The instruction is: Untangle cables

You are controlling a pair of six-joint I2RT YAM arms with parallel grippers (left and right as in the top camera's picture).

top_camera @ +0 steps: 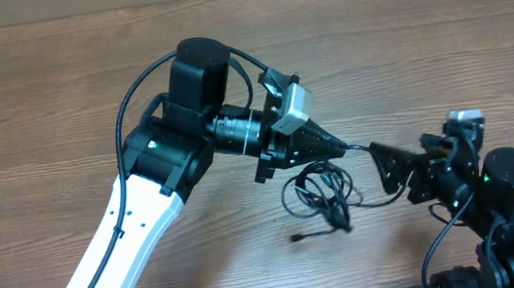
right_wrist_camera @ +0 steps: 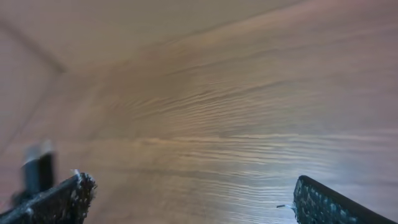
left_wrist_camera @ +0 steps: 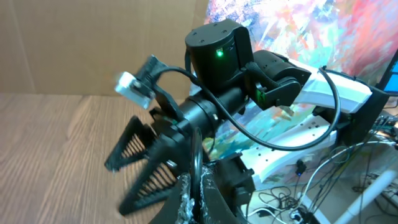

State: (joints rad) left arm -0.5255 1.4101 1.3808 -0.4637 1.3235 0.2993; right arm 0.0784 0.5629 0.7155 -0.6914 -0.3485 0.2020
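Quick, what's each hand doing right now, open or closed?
Left hand: closed on the thin black cable.
Right hand: open, holding nothing.

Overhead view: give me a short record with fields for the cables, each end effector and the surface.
cables: thin black cords in a loose tangle of loops, hanging in the air below the left end effector
plug: free end, dangling in the air at the tangle's lower left
left end effector: shut on a strand of the cables
right end effector: open, just right of the tangle; nothing between its fingers in the right wrist view
table: wood grain
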